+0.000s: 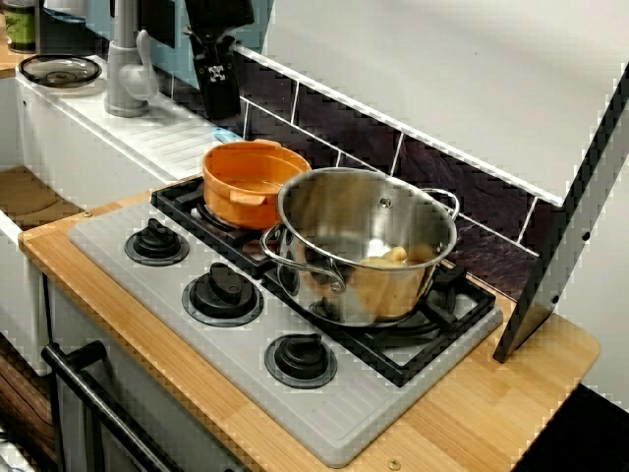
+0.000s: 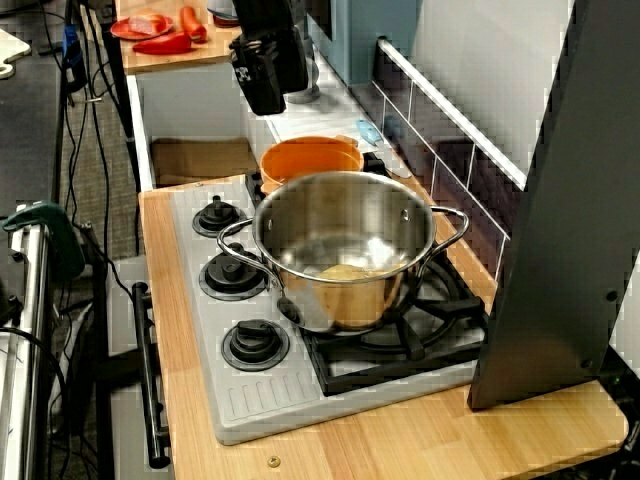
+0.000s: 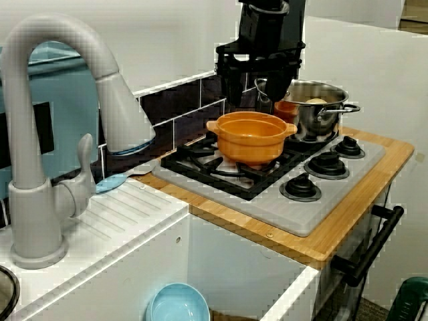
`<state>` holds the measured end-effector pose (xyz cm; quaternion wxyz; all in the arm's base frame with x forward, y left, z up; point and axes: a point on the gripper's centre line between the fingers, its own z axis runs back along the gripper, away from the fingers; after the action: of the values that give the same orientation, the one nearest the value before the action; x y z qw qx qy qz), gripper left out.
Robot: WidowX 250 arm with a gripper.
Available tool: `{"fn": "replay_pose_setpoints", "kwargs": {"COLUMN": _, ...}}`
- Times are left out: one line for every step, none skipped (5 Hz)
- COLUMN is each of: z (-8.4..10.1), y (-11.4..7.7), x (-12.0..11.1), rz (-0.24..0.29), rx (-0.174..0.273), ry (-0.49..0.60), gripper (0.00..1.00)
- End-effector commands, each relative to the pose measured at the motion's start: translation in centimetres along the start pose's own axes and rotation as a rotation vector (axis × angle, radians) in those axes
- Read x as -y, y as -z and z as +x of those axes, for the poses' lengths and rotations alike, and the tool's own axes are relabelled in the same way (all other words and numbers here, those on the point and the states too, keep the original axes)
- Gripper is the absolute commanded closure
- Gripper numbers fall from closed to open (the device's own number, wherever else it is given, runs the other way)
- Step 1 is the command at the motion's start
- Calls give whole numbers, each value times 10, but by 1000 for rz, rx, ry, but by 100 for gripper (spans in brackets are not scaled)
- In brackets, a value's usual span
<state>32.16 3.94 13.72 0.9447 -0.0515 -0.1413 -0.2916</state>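
Gripper (image 3: 254,90) hangs above orange pot (image 3: 253,137), pincer apart, holding nothing. Steel pot (image 3: 314,110) sits just beside it; the grate (image 3: 194,160) keeps both level.

The black gripper (image 3: 255,99), fingers apart, hangs just above the orange pot (image 3: 251,139) on the stove (image 3: 314,210); a steel pot (image 3: 319,119) stands behind.

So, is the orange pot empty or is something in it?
Empty: the orange pot has no lid, and the view from the front shows only bare orange inside.
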Motion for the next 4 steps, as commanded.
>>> {"fn": "replay_pose_setpoints", "kwargs": {"z": 3, "y": -15, "x": -6, "rz": 141, "rx": 44, "ry": -276, "gripper": 0}}
{"fn": "replay_pose_setpoints", "kwargs": {"z": -8, "y": -12, "x": -9, "rz": 143, "rx": -1, "ry": -420, "gripper": 0}}
{"fn": "replay_pose_setpoints", "kwargs": {"z": -12, "y": -8, "x": -10, "rz": 150, "rx": 3, "ry": -437, "gripper": 0}}
{"fn": "replay_pose_setpoints", "kwargs": {"z": -16, "y": -7, "x": -8, "rz": 189, "rx": 45, "ry": -506, "gripper": 0}}
